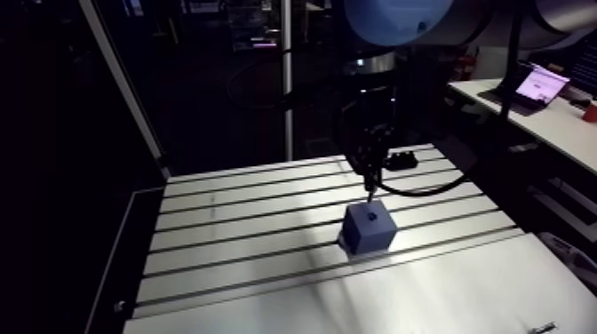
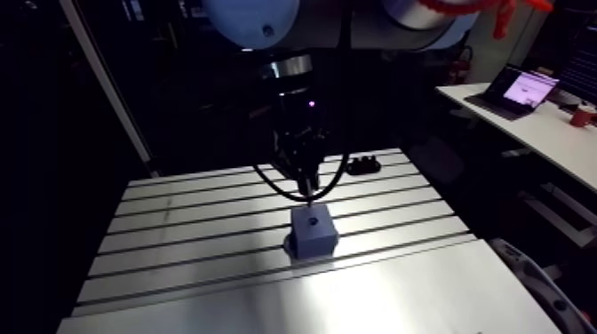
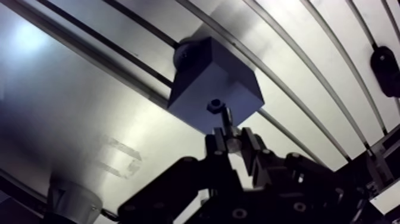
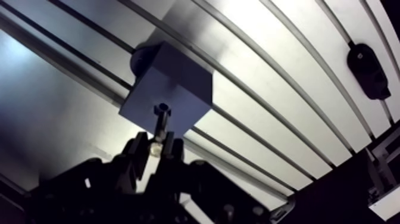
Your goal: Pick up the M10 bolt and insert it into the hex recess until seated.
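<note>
Carefully lower the bolt [image 3: 227, 122], clamped in the closed gripper [image 3: 234, 142] and poised just above the hex hole [image 3: 213, 106] of the blue block [image 3: 208, 71] right of centre in the arm view, limiting the risk of catching the rim through tilt or offset, jamming unseated, or shoving the block.

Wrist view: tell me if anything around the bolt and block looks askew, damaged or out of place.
Nothing stands out. The blue block sits flat on the table; the bolt hangs straight in the shut jaws, its tip close over the hex recess.
</note>
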Controlling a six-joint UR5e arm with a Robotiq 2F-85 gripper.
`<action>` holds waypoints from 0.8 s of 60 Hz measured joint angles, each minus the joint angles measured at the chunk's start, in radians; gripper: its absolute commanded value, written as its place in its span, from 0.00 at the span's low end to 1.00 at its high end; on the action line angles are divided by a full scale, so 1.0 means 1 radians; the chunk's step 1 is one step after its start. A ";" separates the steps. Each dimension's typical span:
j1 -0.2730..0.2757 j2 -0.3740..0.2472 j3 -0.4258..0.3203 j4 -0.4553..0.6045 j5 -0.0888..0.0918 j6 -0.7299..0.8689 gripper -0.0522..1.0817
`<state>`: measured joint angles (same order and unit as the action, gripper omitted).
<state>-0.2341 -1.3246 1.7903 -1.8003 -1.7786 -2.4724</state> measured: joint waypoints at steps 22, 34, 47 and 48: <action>-0.008 -0.001 0.016 -0.005 0.001 0.000 0.73; -0.014 -0.001 0.024 -0.006 0.001 0.000 0.73; -0.015 -0.002 0.026 -0.006 0.001 -0.001 0.73; -0.015 -0.002 0.026 -0.006 0.001 -0.001 0.73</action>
<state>-0.2490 -1.3262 1.8166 -1.8062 -1.7772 -2.4732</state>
